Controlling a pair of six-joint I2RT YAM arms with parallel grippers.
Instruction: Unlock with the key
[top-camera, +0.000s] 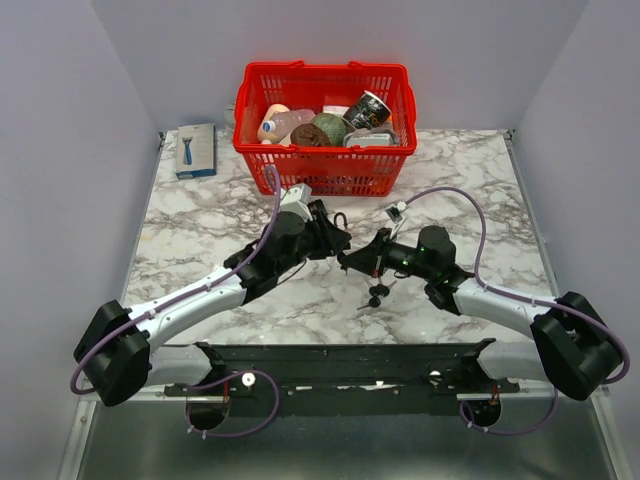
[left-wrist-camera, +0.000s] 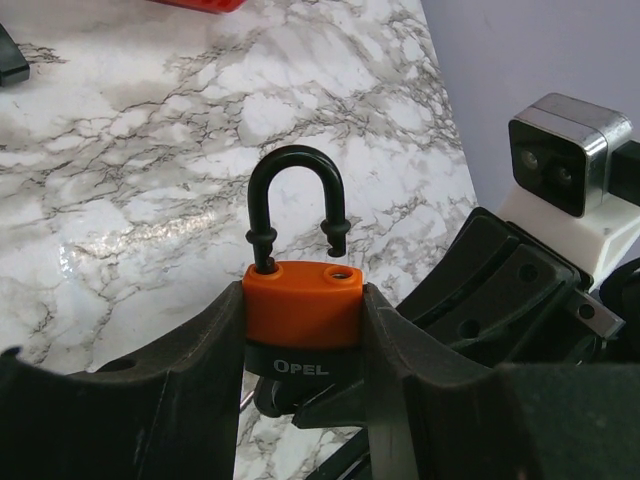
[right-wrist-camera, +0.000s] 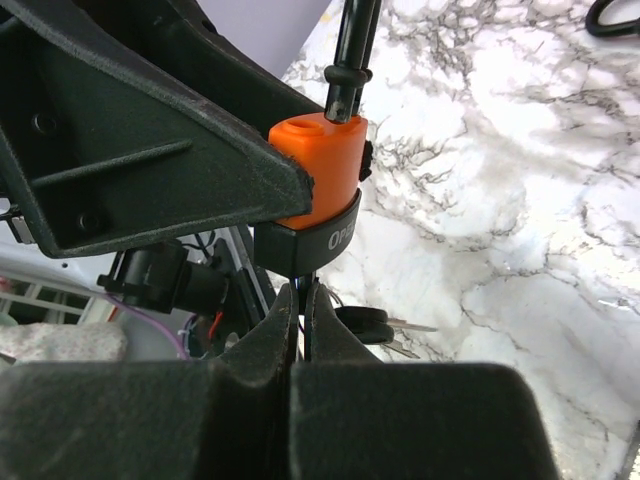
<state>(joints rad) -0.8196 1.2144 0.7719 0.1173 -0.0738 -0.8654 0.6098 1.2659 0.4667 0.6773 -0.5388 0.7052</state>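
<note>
I'm gripping the padlock (left-wrist-camera: 302, 300) aloft in the left gripper (left-wrist-camera: 305, 312), the right gripper (right-wrist-camera: 302, 305) pinching what's probably the key (right-wrist-camera: 303, 280) beneath. One shackle (left-wrist-camera: 295, 158) leg is sitting free, so I'm planning a gentle withdrawal.

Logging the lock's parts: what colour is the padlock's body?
The padlock body is orange; the left wrist view shows it best.

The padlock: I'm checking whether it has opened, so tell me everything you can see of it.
The padlock has an orange plastic-looking body, a black lower band reading OPEL, and a black shackle. One shackle leg sits in the body, the other hangs free above its hole, so it looks unlocked. It stands upright in the left gripper, fingers pressing both sides. Below, the right gripper is shut on the key in its underside.
</note>
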